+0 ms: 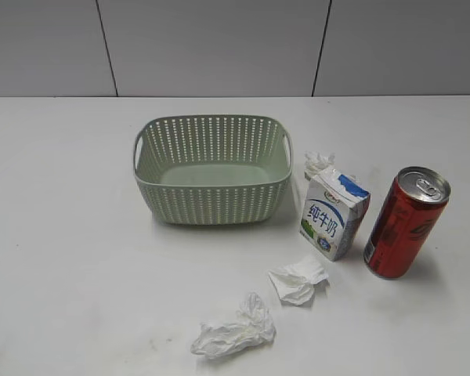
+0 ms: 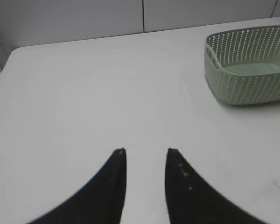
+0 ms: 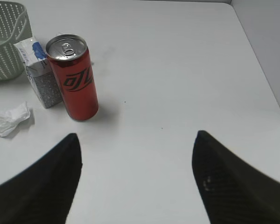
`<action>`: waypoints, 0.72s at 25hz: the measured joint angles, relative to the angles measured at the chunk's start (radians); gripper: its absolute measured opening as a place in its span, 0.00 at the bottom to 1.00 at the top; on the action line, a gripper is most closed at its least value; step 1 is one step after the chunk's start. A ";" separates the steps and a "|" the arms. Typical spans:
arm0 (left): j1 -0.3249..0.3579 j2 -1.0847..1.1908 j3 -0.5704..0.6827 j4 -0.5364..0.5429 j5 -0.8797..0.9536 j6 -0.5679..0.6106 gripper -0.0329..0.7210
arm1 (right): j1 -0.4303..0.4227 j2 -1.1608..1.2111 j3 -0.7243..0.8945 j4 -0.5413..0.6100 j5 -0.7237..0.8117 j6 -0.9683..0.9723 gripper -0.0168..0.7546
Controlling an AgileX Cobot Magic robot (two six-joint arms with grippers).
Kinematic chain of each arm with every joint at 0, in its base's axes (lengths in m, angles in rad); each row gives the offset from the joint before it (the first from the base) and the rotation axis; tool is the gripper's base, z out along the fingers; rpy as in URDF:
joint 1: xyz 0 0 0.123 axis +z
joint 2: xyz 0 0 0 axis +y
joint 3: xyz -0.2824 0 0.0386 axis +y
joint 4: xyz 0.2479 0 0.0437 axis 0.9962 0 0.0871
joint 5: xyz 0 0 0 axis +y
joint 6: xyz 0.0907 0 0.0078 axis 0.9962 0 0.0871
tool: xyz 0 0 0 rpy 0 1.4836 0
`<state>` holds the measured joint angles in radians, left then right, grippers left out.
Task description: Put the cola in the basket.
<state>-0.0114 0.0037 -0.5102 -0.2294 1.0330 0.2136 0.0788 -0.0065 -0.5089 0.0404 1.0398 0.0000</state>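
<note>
The cola [image 1: 405, 224] is a tall red can with a silver pull-tab top. It stands upright on the white table at the right, next to a milk carton. It also shows in the right wrist view [image 3: 74, 79]. The basket [image 1: 211, 200] is pale green and perforated, stands at the middle back and holds nothing; it shows in the left wrist view [image 2: 245, 88] and the right wrist view [image 3: 7, 28] too. My right gripper [image 3: 136, 137] is wide open and empty, right of and nearer than the can. My left gripper [image 2: 145, 151] is open and empty over bare table, left of the basket. Neither gripper shows in the exterior view.
A white-and-blue milk carton [image 1: 334, 214] stands between basket and can, close to the can. Crumpled white tissues [image 1: 319, 162] lie in front [image 1: 298, 280], at the front middle [image 1: 233, 332] and behind the carton. The table's right edge [image 3: 266, 88] is near. A grey wall runs behind.
</note>
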 joint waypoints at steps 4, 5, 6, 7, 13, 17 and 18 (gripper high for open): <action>0.000 0.000 0.000 0.000 0.000 0.000 0.35 | 0.000 0.000 0.000 0.000 0.000 0.000 0.75; 0.000 0.000 0.000 0.000 0.000 0.000 0.35 | 0.000 0.000 0.000 0.000 0.000 0.000 0.75; 0.000 0.000 0.000 0.000 0.000 0.000 0.35 | 0.000 0.000 0.000 0.000 0.000 0.000 0.75; 0.000 0.000 0.000 0.000 0.000 0.000 0.35 | 0.000 0.000 0.000 -0.003 0.000 0.000 0.75; 0.000 0.000 0.000 0.000 0.000 0.000 0.35 | 0.000 0.058 -0.004 -0.001 0.002 0.000 0.77; 0.000 0.000 0.000 0.000 0.000 0.000 0.35 | 0.000 0.192 -0.019 0.035 0.010 0.000 0.78; 0.000 0.000 0.000 0.000 0.000 0.000 0.35 | 0.000 0.227 -0.026 0.039 0.012 -0.006 0.79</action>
<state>-0.0114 0.0037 -0.5102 -0.2294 1.0330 0.2136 0.0788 0.2206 -0.5346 0.0797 1.0520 -0.0056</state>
